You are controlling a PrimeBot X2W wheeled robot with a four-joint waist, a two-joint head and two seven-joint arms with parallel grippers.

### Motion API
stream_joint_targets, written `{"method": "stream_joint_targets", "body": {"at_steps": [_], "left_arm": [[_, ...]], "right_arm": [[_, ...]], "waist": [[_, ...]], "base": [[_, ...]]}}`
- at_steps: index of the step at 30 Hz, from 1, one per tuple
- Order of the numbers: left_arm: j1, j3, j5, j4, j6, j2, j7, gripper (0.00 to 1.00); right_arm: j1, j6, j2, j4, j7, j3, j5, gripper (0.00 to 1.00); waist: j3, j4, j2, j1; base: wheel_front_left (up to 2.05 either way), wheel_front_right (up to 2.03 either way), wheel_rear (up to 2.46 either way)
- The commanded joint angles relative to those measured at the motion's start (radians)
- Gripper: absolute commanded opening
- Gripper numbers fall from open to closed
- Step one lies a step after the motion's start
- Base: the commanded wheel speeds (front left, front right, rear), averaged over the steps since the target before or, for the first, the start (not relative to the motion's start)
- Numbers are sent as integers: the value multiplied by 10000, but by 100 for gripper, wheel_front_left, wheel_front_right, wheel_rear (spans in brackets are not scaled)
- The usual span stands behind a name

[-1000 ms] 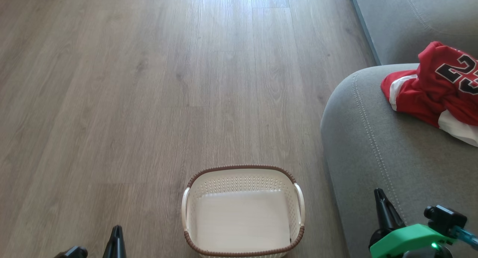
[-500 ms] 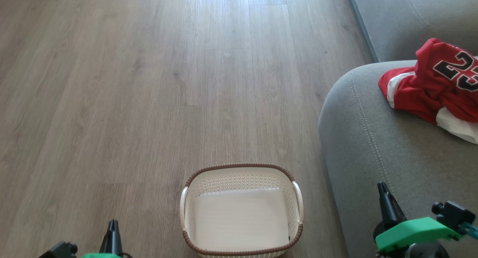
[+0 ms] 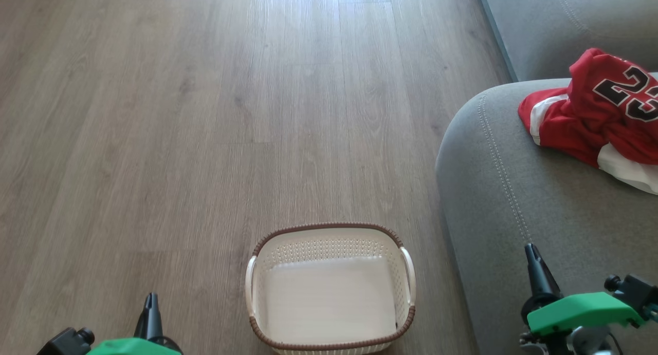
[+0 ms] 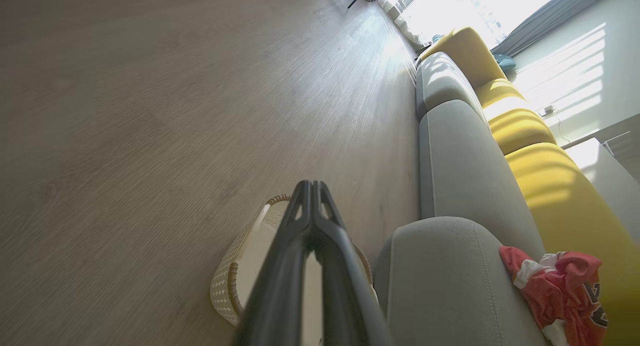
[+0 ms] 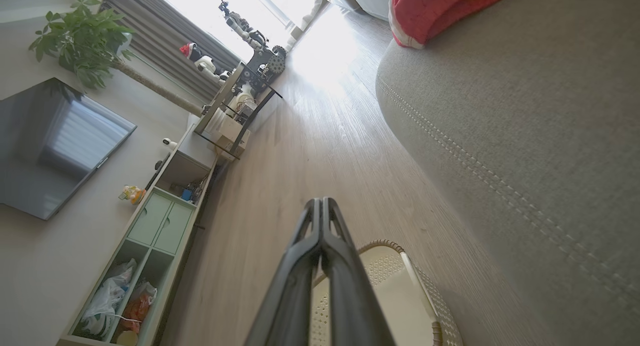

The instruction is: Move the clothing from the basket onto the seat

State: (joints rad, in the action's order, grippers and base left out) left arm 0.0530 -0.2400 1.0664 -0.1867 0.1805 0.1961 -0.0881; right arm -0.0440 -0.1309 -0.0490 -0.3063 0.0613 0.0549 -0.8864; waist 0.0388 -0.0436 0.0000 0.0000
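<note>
The cream basket (image 3: 329, 225) stands on the wood-grain floor (image 3: 205, 139), its pale flat bottom in plain view between the perforated walls and the brown woven rim. Just to the right of the basket rises the big grey seat (image 3: 514, 190), its rounded, double-stitched edge close beside the basket's white side handle; I cannot tell whether the two touch. The clothing (image 3: 591, 118) lies on that seat, beyond the basket and off to its right, well apart from it: a crumpled red heap with white trim, a black 23 turned upward. The left pincer (image 3: 150, 299) hangs low to the left of the basket, over the floor, its two long dark fingers pressed together tip to tip and gripping nothing. The right pincer (image 3: 531, 252) hangs to the right of the basket, over the front of the seat, its fingers likewise closed flat against each other and holding nothing. Neither pincer touches the basket.
</note>
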Motion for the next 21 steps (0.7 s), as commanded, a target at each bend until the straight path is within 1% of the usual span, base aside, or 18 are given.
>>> {"method": "stream_joint_targets", "body": {"at_steps": [1,21], "left_arm": [[-546,386,220,271,-136,25,58,0],[-856,1316,1902,288,-799,-390,612,0]], "right_arm": [[662,0,-50,361,-68,-38,-290,0],[1002,0,-102,386,-536,88,-2522,0]], "waist": [[-8,10,0,0],[-117,144,0,0]], "base": [[0,0,0],[0,0,0]]}}
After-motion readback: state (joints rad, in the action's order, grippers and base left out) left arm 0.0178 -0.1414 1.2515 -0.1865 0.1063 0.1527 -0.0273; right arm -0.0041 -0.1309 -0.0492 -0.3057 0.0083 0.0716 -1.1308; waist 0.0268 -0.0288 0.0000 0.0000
